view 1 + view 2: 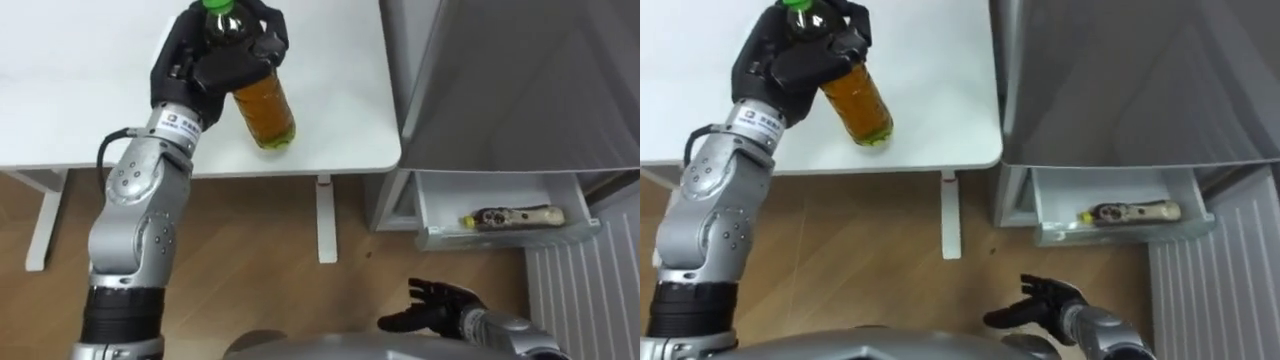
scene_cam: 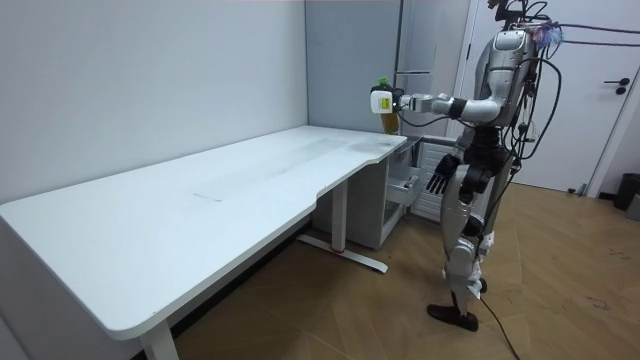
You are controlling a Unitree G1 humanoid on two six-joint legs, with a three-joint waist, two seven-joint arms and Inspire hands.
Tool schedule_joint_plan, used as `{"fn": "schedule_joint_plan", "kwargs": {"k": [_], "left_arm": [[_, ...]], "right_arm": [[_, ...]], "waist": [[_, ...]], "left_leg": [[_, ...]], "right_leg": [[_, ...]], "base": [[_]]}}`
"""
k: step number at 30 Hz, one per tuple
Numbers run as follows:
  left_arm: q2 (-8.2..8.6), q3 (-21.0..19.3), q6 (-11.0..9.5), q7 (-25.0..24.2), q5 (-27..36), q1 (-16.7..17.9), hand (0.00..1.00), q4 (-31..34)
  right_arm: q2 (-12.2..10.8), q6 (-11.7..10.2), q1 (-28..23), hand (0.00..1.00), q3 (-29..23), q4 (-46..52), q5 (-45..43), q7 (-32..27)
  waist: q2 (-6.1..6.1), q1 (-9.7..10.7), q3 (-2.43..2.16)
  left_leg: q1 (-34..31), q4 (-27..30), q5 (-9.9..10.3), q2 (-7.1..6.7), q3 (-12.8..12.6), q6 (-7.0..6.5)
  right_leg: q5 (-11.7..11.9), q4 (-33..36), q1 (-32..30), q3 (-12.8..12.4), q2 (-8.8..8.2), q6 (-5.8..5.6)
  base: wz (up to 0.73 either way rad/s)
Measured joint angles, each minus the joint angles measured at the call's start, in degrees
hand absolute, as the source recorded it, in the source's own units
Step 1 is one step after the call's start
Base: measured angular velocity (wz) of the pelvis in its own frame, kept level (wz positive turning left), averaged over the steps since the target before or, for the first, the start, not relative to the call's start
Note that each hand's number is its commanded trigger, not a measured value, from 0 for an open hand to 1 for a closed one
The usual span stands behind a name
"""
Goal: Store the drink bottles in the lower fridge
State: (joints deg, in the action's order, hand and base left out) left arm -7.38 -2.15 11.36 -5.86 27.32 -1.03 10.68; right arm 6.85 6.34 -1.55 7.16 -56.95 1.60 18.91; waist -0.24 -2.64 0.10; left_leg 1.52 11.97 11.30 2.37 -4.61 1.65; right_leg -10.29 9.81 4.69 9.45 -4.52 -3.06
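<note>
The amber drink bottle was held tilted above the tabletop's near right corner, the left hand wrapped round its upper part. The right hand hung low with relaxed fingers, near the open fridge drawer, where another bottle lay.

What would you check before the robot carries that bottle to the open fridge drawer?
1. Grip: left hand curled round the bottle: ok.
2. Height: bottle held clear above the table: ok.
3. Green cap on: ok.
4. Fridge drawer open: ok.
5. Room beside the second bottle lying inside: cannot tell.
6. Spare right hand free, hanging low, fingers relaxed: ok.
</note>
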Motion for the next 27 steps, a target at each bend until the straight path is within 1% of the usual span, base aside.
{"fn": "schedule_joint_plan", "kwargs": {"k": [2,3,5,8,11,14,17,19,22,25,27], "left_arm": [[0.14,0.12,-0.05,0.45,1.12,0.64,1.00,0.15],[0.12,0.12,-0.13,0.47,1.95,1.48,1.00,0.23],[0.12,0.33,-0.13,0.45,2.47,3.15,1.00,0.26],[0.14,0.57,-0.12,0.24,2.57,5.47,1.00,0.26],[0.21,0.86,-0.13,-0.22,4.79,7.14,1.00,0.26],[0.06,2.19,-0.14,-0.74,6.43,7.77,1.00,0.20],[-0.30,4.40,-0.14,-2.29,6.35,8.49,1.00,-0.25],[-0.27,5.72,-0.14,-3.39,6.19,9.39,1.00,-0.63],[-0.38,7.81,-0.13,-4.77,5.54,10.85,1.00,-0.91],[-0.38,9.40,-0.13,-5.48,5.56,11.01,1.00,-2.27],[-0.36,9.62,-0.13,-5.64,5.61,11.01,1.00,-3.28]], "right_arm": [[-0.07,0.19,-0.17,0.00,1.71,1.87,-0.07,0.04],[-0.07,0.83,-0.21,0.00,2.63,3.63,-0.14,0.46],[-0.14,1.21,-0.31,0.00,3.27,6.07,-0.14,1.82],[-0.37,1.27,-0.48,0.00,4.03,9.43,-0.43,3.67],[-0.66,1.32,-0.65,0.00,4.56,12.16,-0.68,5.30],[-0.78,1.34,-0.58,0.00,6.54,14.68,-0.61,7.38],[-0.77,2.59,-0.60,0.00,8.28,17.98,-0.97,10.31],[-0.85,2.60,-0.51,0.00,8.89,20.12,-1.32,11.78],[-0.95,2.59,-0.05,0.00,9.38,22.38,-1.40,13.43],[-0.77,2.64,-0.02,0.00,9.67,24.28,-1.40,14.50],[-0.80,2.63,0.00,0.00,9.62,25.34,-1.40,14.94]], "waist": [[-0.09,-0.80,-0.05],[-0.08,-0.93,-0.05],[-0.09,-0.89,-0.05],[-0.26,-0.81,0.04],[-0.39,-1.02,0.06],[-0.59,-1.41,0.17],[-0.70,-2.31,0.25],[-0.86,-2.38,0.31],[-1.16,-2.35,0.52],[-1.18,-2.37,0.64],[-1.10,-2.23,0.68]], "left_leg": [[0.03,0.30,0.00,0.00,0.06,0.00],[0.04,0.33,0.00,-0.01,0.09,0.00],[0.05,0.49,0.00,-0.04,0.32,0.00],[-0.01,0.85,0.00,-0.10,1.32,0.00],[-0.70,1.48,0.01,-0.18,2.11,0.01],[-1.37,1.78,0.00,-0.35,2.85,0.01],[-1.44,1.73,0.00,-0.47,3.08,0.00],[-1.67,1.76,0.00,-0.60,3.34,0.00],[-2.41,2.01,0.00,-0.69,3.76,-0.01],[-2.90,2.08,0.00,-0.71,3.98,-0.01],[-2.96,2.11,0.00,-0.70,4.12,-0.01]], "right_leg": [[0.00,0.02,0.25,0.17,-0.02,0.00],[0.00,0.02,0.32,0.23,-0.04,0.00],[0.00,0.01,0.52,0.47,-0.06,0.00],[0.00,0.00,1.08,1.52,-0.09,-0.01],[-0.02,-0.04,1.21,2.10,-0.09,-0.03],[-0.02,-0.18,1.13,2.46,-0.09,-0.03],[-0.10,-0.16,1.17,3.11,-0.27,-0.05],[-0.20,-0.17,1.13,3.37,-0.36,-0.10],[-0.21,-0.12,0.65,3.68,-0.42,-0.10],[-0.21,0.00,0.22,4.04,-0.45,-0.10],[-0.21,-0.01,0.25,4.49,-0.48,-0.10]], "base": [[0.02],[0.03],[0.06],[0.14],[0.17],[0.12],[0.05],[0.08],[0.07],[0.05],[0.04]]}}
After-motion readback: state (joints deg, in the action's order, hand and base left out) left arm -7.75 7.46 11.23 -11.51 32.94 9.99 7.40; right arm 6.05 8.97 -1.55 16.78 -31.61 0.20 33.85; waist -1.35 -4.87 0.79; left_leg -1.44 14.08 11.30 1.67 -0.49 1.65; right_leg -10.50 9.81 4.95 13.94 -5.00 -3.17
